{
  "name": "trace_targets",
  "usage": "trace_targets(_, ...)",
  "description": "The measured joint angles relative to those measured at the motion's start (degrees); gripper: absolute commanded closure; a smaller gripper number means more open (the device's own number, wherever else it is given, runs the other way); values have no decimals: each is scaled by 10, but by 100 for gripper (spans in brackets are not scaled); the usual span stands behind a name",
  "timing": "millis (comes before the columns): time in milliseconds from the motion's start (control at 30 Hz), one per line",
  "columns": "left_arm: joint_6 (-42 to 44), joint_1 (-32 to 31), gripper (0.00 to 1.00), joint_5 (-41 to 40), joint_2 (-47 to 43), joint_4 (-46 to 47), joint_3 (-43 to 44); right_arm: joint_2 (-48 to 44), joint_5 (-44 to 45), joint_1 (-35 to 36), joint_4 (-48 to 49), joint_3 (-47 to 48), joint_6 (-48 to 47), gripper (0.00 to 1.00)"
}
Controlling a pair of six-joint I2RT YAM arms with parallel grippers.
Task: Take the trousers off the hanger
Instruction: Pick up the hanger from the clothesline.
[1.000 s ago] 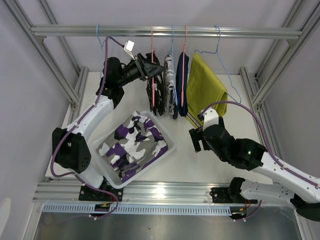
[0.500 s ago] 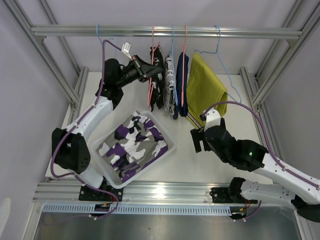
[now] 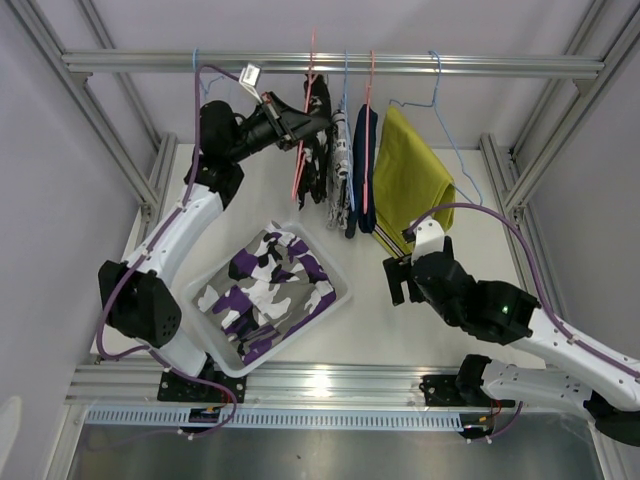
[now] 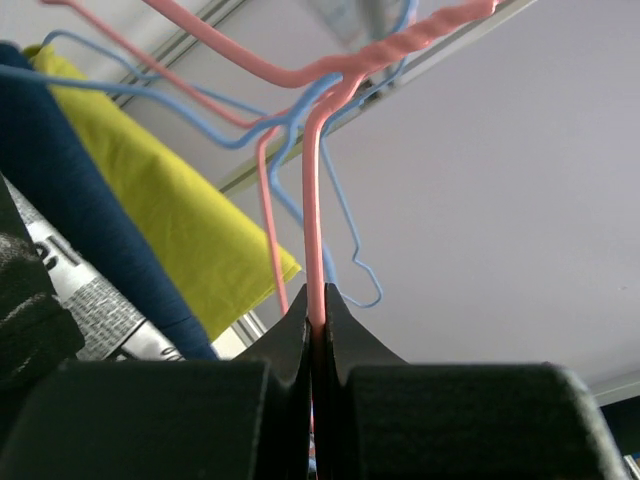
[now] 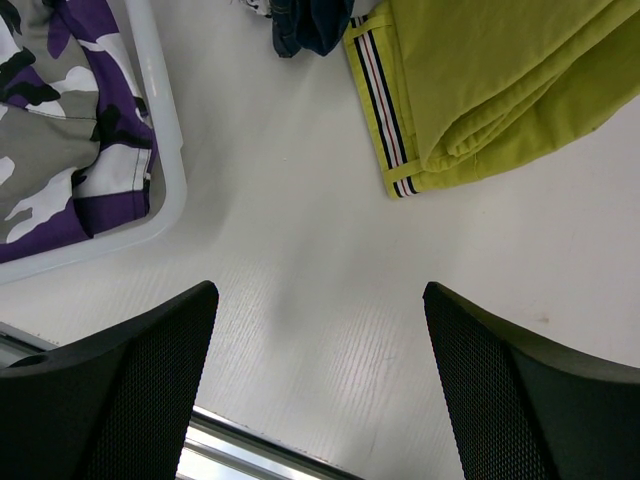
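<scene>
My left gripper (image 3: pixel 302 124) is shut on the wire of a pink hanger (image 3: pixel 300 165), just under the rail (image 3: pixel 480 66). In the left wrist view the pink hanger (image 4: pixel 318 200) runs straight down between the closed fingertips of the left gripper (image 4: pixel 316 315). Black-and-white splotched trousers (image 3: pixel 319 160) hang on that hanger. Beside them hang white printed trousers (image 3: pixel 340 160), navy trousers (image 3: pixel 362 170) and mustard yellow trousers (image 3: pixel 405 170). Camouflage trousers (image 3: pixel 265 290) lie in a white bin (image 3: pixel 342 293). My right gripper (image 5: pixel 318 292) is open and empty, well above the table near the yellow trousers (image 5: pixel 480 80).
An empty blue hanger (image 3: pixel 197 75) hangs at the rail's left end. Aluminium frame posts stand at both sides of the table. The bin's rim (image 5: pixel 170 180) lies to the left of the right gripper.
The left gripper has shut on the pink hanger and lifted it, with the splotched trousers, up. The right arm has barely moved.
</scene>
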Motion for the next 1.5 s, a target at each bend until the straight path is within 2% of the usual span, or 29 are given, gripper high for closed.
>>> trace_targets(167,3,0,100,-7,0,-9,33,-6,0,0,-1,-2,4,12)
trace_targets(467,47,0,100,-34,-27,-102,43,-32,-3,0,-3,-5,10,12)
trace_targets(733,112,0,100,-80,-154,-220,37,-34,-20,0,7,-5,10,12)
trace_targets(967,137,-2,100,-109,-248,-316,34,-35,-40,0,32,-5,5,12)
trace_targets(1500,203,-8,99,-181,-461,-381,-159,-15,-88,21,90,-13,7,11)
